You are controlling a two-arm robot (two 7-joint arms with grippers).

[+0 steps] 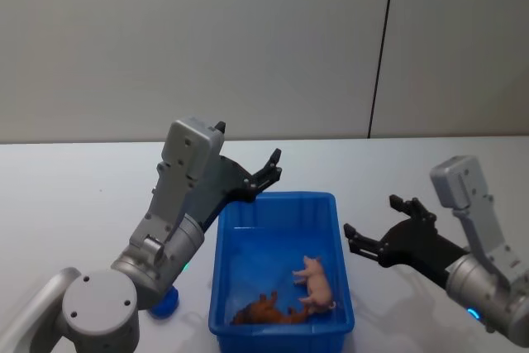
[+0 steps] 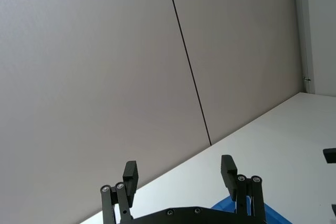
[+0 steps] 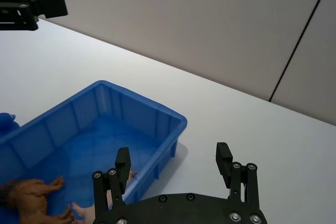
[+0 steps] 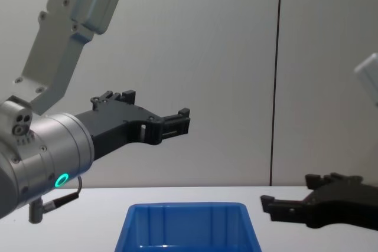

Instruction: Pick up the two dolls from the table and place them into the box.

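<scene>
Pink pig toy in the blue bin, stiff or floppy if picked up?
Probably stiff: the pig holds its legs out, like moulded plastic. Likely light: small beside the bin. It seems to lie on its side, so may tip easily.

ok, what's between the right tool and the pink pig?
Only the right wall of the box, in the head view: the pig lies inside, the open right tool outside.
</scene>
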